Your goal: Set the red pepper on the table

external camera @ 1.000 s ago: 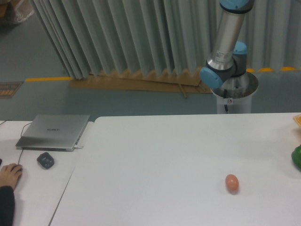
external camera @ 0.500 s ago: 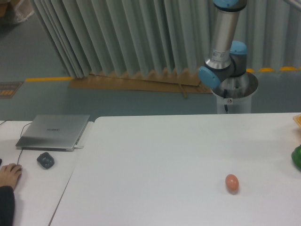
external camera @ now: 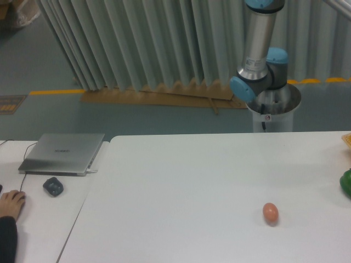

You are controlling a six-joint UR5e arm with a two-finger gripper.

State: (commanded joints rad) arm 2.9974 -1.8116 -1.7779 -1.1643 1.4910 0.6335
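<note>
Looking across the table, no red pepper shows anywhere in view, so neither its place, its heading nor its long axis can be told. An orange-brown egg lies on the white top toward the right front, its long axis roughly upright in the picture and leaning slightly. At the far right edge a glossy green vegetable is cut off by the frame, and just above it a sliver of something yellow-orange pokes in, too little of it showing to name. These sit well apart from the egg, with bare white top between them. Behind the table the arm rises from a round metal base, its silver tube running up out of the top of the frame with blue-capped joints near the bottom; the gripper is out of view, so whether its fingers are apart or together cannot be told. To the left a narrower desk butts against the table, carrying a closed grey laptop, a dark mouse and, at the edge, a person's hand resting flat. Pale pleated curtains hang at the back above a grey-green floor with a yellow line and flattened cardboard.
</note>
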